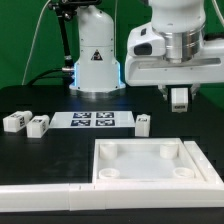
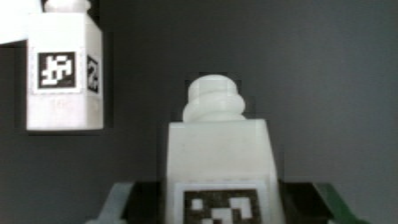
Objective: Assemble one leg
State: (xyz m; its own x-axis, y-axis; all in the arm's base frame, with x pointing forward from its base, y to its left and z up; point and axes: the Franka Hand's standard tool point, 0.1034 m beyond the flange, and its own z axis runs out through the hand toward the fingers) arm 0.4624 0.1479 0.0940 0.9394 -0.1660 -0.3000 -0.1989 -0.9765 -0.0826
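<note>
Tool: the tool [image 1: 178, 98] is clamped on a leg [image 2: 221, 140], its jaws pressed to the two flat sides, well above the tabletop [image 1: 60, 150].
Handling: the leg looks light, stiff and smooth, so it could twist or slip. The flat flanks below the rounded knob look like the surest hold.
Nearby: a spare leg [image 1: 143, 123] lies beneath, beside the marker board [image 1: 92, 120].
Edges: the panel [image 1: 148, 162] has a raised rim and corner sockets.
Room: there is open air around the tool and bare tabletop between the parts.

Exterior view: raised, mid-range, facing across the table [image 1: 40, 150] toward the arm base [image 1: 97, 60] at upper centre. Wrist view: very close, sighting along the gripper [image 1: 178, 98]; both show the leg [image 2: 217, 150] there
</note>
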